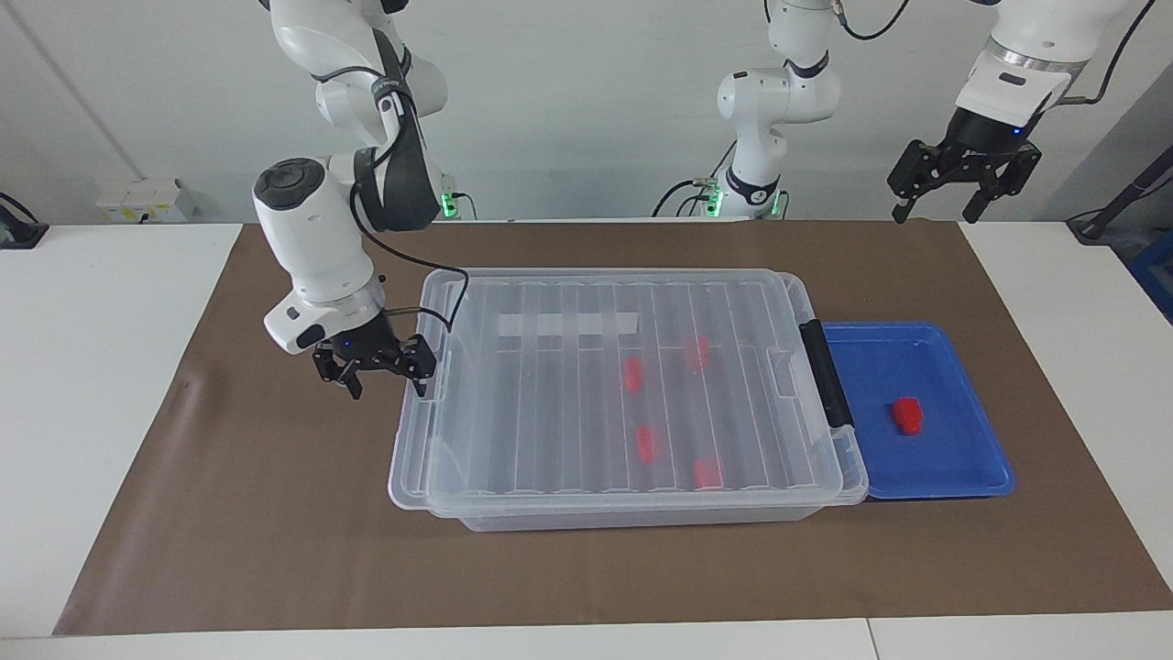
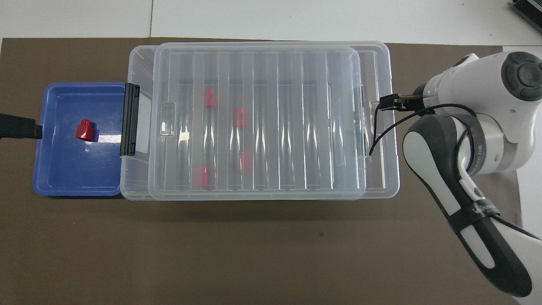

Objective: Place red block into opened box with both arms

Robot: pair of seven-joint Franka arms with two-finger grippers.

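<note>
Blue tray (image 1: 971, 458) sits on brown mat (image 1: 275, 513), toward the left arm's end of it. Mat covers most of white table (image 1: 101, 385). White socket box (image 1: 142, 197) at the table's robot-side edge, right arm's end, off the mat.
</note>
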